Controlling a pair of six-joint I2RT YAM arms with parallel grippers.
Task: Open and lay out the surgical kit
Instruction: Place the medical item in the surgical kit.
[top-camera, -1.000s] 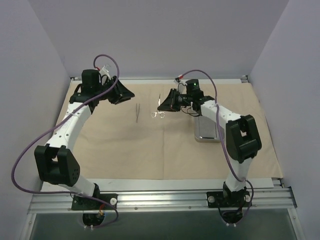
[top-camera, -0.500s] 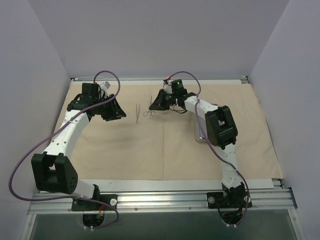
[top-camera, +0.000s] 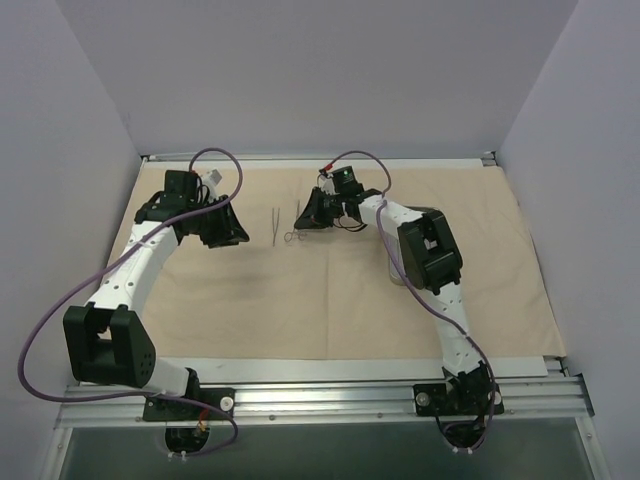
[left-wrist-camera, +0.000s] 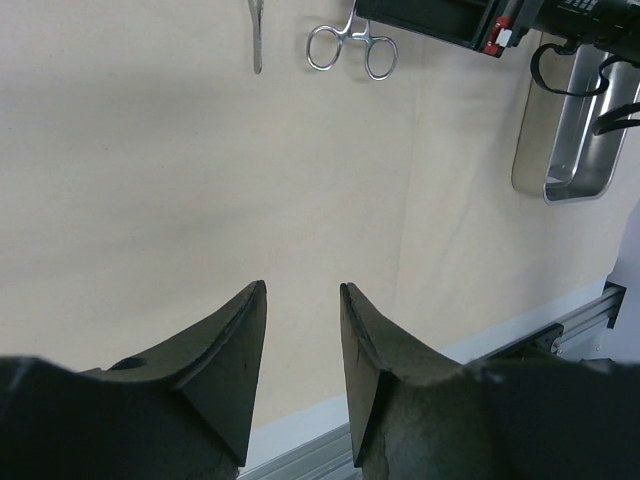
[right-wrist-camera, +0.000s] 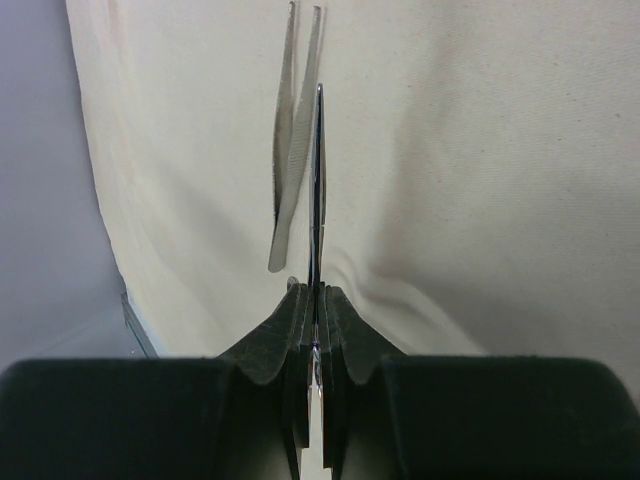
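The beige cloth wrap (top-camera: 330, 300) lies spread flat over the table. My right gripper (top-camera: 305, 212) is shut on a thin ring-handled scissor-like instrument (right-wrist-camera: 318, 180), seen edge-on between its fingers, low over the cloth. The instrument's ring handles show in the left wrist view (left-wrist-camera: 350, 50). A second instrument, tweezers (top-camera: 274, 225), lies on the cloth just left of it, and also shows in the right wrist view (right-wrist-camera: 293, 150). The steel tray (left-wrist-camera: 575, 130) sits on the cloth to the right, mostly hidden by my right arm in the top view. My left gripper (top-camera: 232, 230) is open and empty over bare cloth (left-wrist-camera: 150, 200).
The aluminium frame rail (top-camera: 320, 395) runs along the near edge of the table. Lilac walls (top-camera: 60, 150) close in the left, back and right sides. A purple cable (top-camera: 215, 160) loops above each wrist.
My right gripper has carried the scissor-like instrument left, a short way closer to the tweezers. My left gripper has shifted slightly toward the near side.
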